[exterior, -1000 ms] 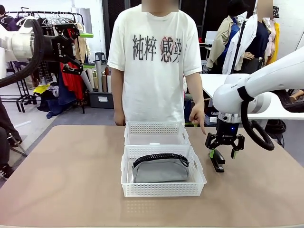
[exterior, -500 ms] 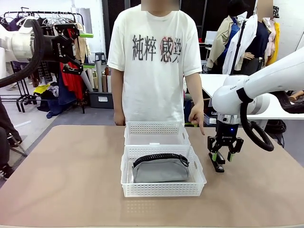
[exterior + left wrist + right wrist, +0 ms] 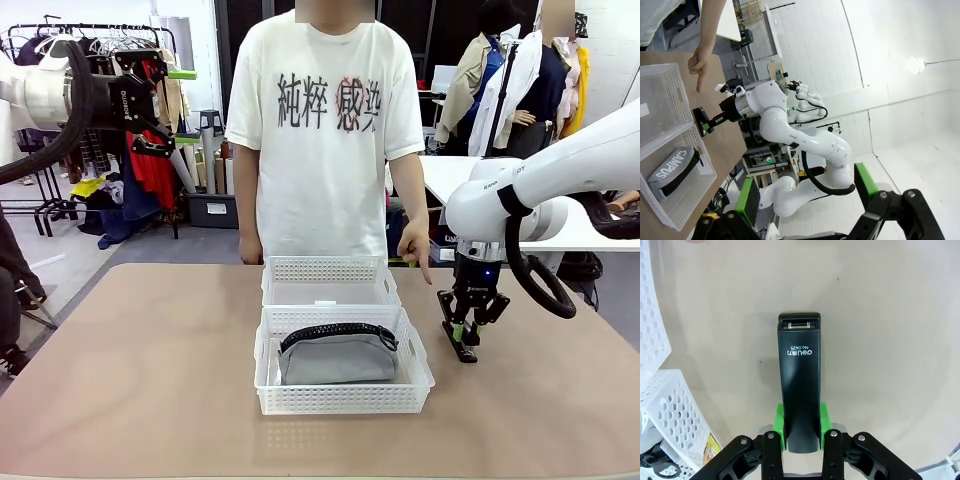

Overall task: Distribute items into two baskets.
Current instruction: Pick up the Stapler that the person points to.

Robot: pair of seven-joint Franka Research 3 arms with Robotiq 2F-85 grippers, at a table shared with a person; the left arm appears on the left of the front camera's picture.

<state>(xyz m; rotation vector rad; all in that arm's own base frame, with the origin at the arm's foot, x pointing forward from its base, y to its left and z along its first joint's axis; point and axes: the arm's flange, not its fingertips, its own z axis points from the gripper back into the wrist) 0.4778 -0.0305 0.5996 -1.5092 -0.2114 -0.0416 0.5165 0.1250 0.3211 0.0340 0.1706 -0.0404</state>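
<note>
Left arm (image 3: 40, 95): raised high on the robot's left, well above the table (image 3: 150, 380), its wrist held level.
Left claw (image 3: 185, 107): points sideways toward the middle. The jaws stand wide apart, and the green pads (image 3: 747, 200) are spread to either side in the left wrist view.
Right arm (image 3: 560, 170): comes in from the right and bends down at the elbow, with the wrist vertical.
Right claw (image 3: 466, 335): points straight down, low at the table. The jaws are closed, with the pads pressed to both long sides of the black stapler (image 3: 799, 385) at one end.
</note>
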